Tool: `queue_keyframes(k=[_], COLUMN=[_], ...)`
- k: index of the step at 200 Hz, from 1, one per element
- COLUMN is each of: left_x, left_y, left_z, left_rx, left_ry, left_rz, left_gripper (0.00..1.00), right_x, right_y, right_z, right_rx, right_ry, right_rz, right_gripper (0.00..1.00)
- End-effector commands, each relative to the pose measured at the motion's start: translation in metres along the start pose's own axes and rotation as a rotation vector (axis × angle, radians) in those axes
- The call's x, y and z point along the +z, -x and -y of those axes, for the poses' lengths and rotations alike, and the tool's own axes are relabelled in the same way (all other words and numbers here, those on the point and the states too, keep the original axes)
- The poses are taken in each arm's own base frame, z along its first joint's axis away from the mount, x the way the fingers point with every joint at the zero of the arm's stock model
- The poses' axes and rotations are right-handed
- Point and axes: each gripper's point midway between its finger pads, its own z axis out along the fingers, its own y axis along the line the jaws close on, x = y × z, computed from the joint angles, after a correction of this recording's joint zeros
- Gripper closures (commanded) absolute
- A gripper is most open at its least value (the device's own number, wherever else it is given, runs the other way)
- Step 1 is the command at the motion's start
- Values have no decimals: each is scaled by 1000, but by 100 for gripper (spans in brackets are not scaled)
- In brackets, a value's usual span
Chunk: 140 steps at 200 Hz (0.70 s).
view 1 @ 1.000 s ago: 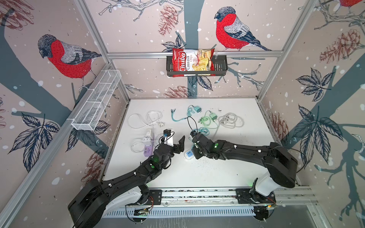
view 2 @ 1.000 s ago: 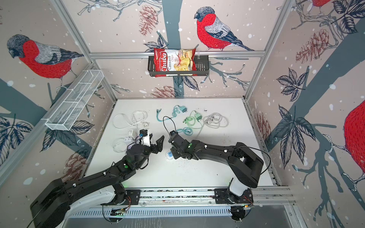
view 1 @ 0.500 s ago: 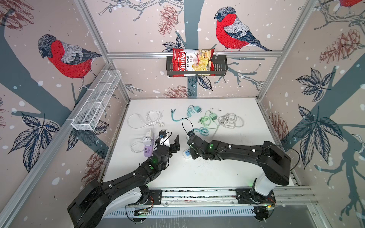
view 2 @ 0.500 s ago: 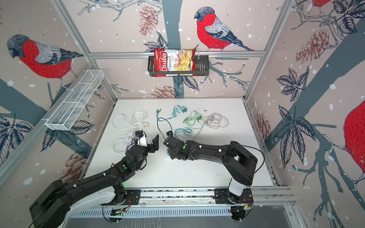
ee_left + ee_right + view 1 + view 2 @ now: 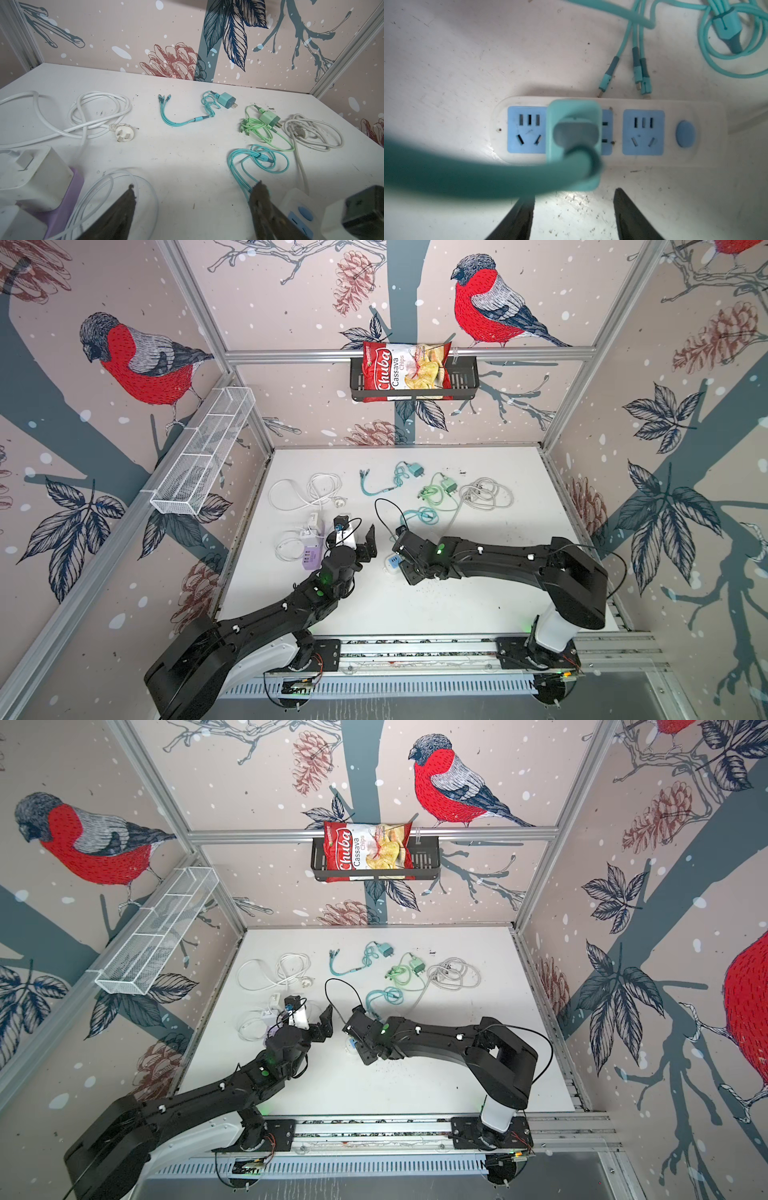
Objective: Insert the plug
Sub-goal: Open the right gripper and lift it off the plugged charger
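Right gripper (image 5: 573,195), right wrist view: its fingers are standing apart and gripping nothing, with the tips hanging just short of the plug.
Plug (image 5: 574,143): teal, it is sitting in the middle of the 3 blue socket faces of the power strip (image 5: 708,133); how deep it is seated cannot be told.
Cable (image 5: 467,176): thick and teal, it is running from the plug's back out of the picture, blurred.
Connector ends (image 5: 636,76): 3 teal tips are lying on the table (image 5: 446,62) just beside the strip's long edge.
Left gripper (image 5: 195,185), left wrist view: its fingers are spreading wide with nothing between them, hanging over bare table.
Neighbours: the power strip's button end is showing just beside 1 finger; a purple strip (image 5: 68,199) carrying a white adapter (image 5: 35,176) is lying beside the other.
Farther back: a white 3-pin plug (image 5: 124,134), a teal charger (image 5: 227,100), a green charger (image 5: 270,119) and a pale cable coil (image 5: 311,133) are lying toward the back wall.
Both top views: the right gripper is pointing down over the power strip and hiding the plug. The left gripper is hanging near it but apart, between the purple strip and the power strip.
Back wall: a chips bag (image 5: 405,371) is sitting in a black basket (image 5: 467,377).
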Motion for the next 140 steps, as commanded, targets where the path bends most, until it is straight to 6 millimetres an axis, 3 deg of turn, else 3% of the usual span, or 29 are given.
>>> queue_keyframes(k=[1, 48, 82, 104, 140], left_x=[1, 14, 42, 70, 122], left_y=[5, 9, 15, 18, 27], left_z=[2, 2, 7, 12, 42], left_rx=[-3, 12, 48, 95, 155], left_ry=[-10, -1, 17, 40, -2], left_rz=[20, 10, -36, -78, -132], left_gripper=[15, 14, 14, 14, 14], right_x=[-8, -34, -62, -79, -92], right_y=[0, 11, 18, 25, 43], right_z=[2, 19, 38, 66, 125], right_rx=[-7, 21, 69, 137, 302], right_ry=[-6, -4, 44, 31, -9], right_rz=[-12, 44, 122, 182, 276], right_gripper=[36, 34, 33, 32, 31])
